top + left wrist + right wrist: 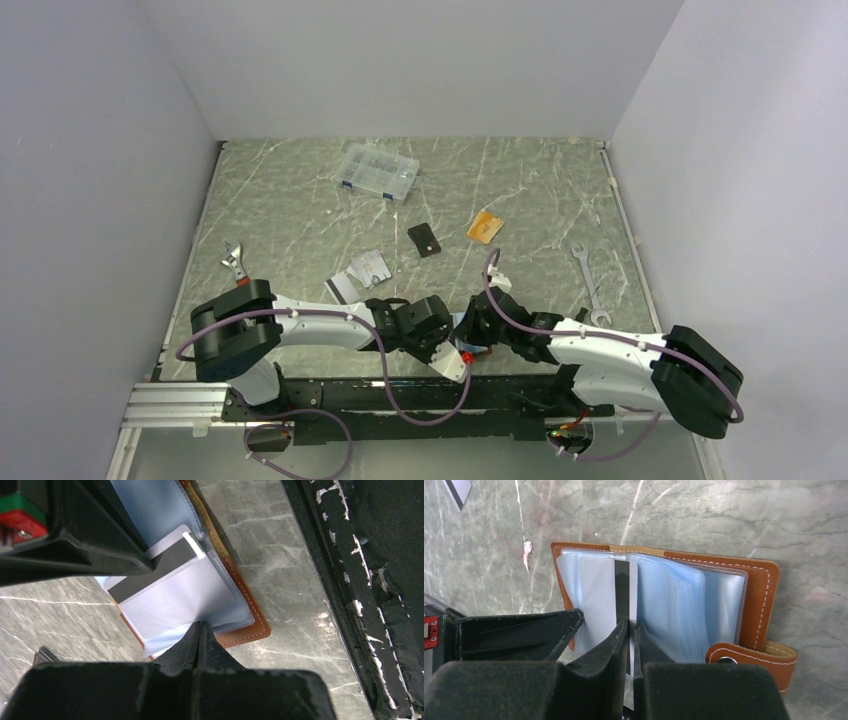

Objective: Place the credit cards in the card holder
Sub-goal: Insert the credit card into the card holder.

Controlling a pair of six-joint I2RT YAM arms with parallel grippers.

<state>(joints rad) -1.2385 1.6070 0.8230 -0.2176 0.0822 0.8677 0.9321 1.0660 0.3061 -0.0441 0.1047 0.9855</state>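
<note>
Card holder (759, 590) lies open at the 6 o'clock edge of the table (520, 190), just ahead of the arm bases. Its brown leather faces down, the clear sleeves are fanned up, and the snap strap (749, 655) sits at its 4 o'clock corner in the right wrist view. Right gripper (630, 630) has its jaws almost together on a silver card (599, 595) with a dark stripe. The card stands partway into a sleeve, its lower edge pinched between the pads. Left gripper (199, 630) is fully closed on the edge of a clear sleeve, which puckers toward the tips, at 9 o'clock of the right one and nearly touching it. Two loose silver cards (368, 267) lie about 10 o'clock of the grippers, well apart from the holder, and the orange card (485, 227) lies at 1 o'clock. Small black rectangle (424, 239) sits between them and the clear box (378, 172) is farther off at 11 o'clock. One wrench (234, 262) lies at the 9 o'clock side of the table, another wrench (590, 287) at the 3 o'clock side.
</note>
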